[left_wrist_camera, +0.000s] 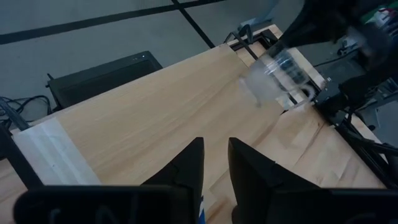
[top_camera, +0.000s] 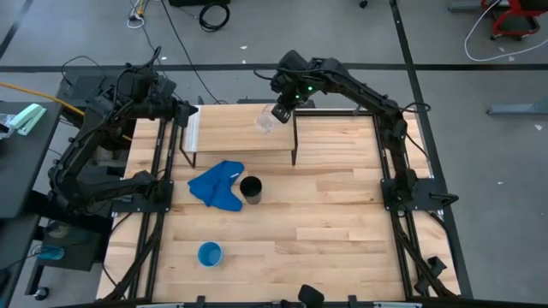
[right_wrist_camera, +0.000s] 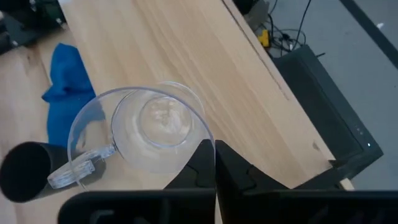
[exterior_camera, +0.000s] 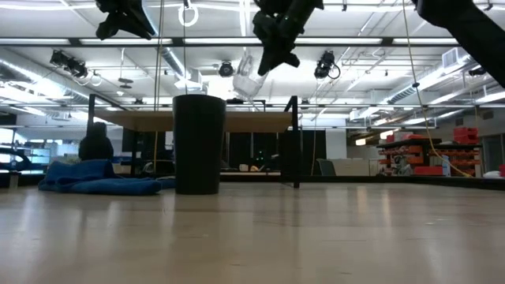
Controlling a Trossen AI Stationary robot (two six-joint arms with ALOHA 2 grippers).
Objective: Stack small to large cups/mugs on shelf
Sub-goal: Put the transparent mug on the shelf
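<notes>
The shelf (top_camera: 231,137) stands at the table's far middle. My right gripper (top_camera: 279,112) is above its right part, shut on the small clear cup (top_camera: 264,121), which hangs tilted above the board in the low view (exterior_camera: 248,80). My left gripper (top_camera: 183,112) hovers over the shelf's left end, a little open and empty (left_wrist_camera: 215,167). The black cup (top_camera: 251,189) stands upright on the table in front of the shelf, next to the blue cloth (top_camera: 217,185). The light blue cup (top_camera: 210,253) stands upright near the table's near left. My right gripper pinches the clear cup's wall at its rim (right_wrist_camera: 200,138) between its two fingers, one inside and one outside. The fingers (exterior_camera: 272,51) come slanting down from above. The cup is lifted clear of the shelf and tilted, its mouth toward the gripper, a clear handle (right_wrist_camera: 76,169) sticking out sideways.
The shelf's board (left_wrist_camera: 143,118) is bare under both grippers. The blue cloth (exterior_camera: 95,178) lies crumpled left of the black cup (exterior_camera: 199,142). Black frame rails (top_camera: 390,171) run along the table's left and right edges. The table's near half has open room.
</notes>
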